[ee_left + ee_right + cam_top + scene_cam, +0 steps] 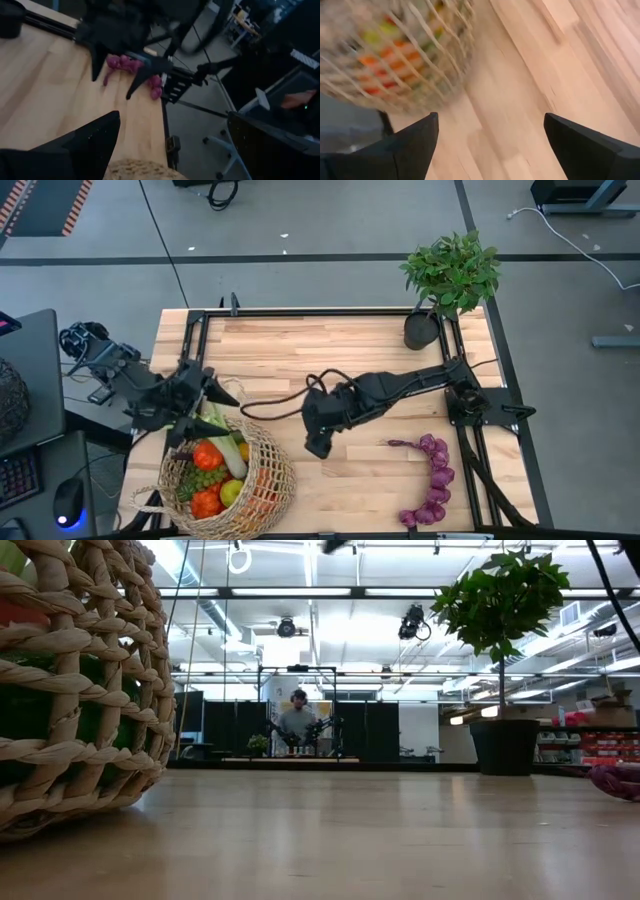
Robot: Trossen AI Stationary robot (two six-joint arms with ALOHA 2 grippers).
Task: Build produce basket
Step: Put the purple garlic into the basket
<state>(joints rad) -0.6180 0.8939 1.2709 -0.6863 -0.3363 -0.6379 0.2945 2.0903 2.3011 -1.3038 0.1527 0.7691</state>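
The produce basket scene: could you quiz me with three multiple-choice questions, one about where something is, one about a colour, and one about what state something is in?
1. Where does the basket sit on the table?
A. By the near edge, on the left arm's side
B. At the far edge, beside the potted plant
C. In the middle

2. What colour are the onions lying on the table outside the basket?
A. Yellow
B. Purple
C. White

3. In what state is the right end effector?
A. Shut on a tomato
B. Shut on the basket's handle
C. Open, holding nothing

Answers:
1. A: the high view shows it at the near left corner, with the left end effector above its rim.
2. B: the bunch is purple in the high view.
3. C: its wrist view shows spread fingers with only bare wood between them.
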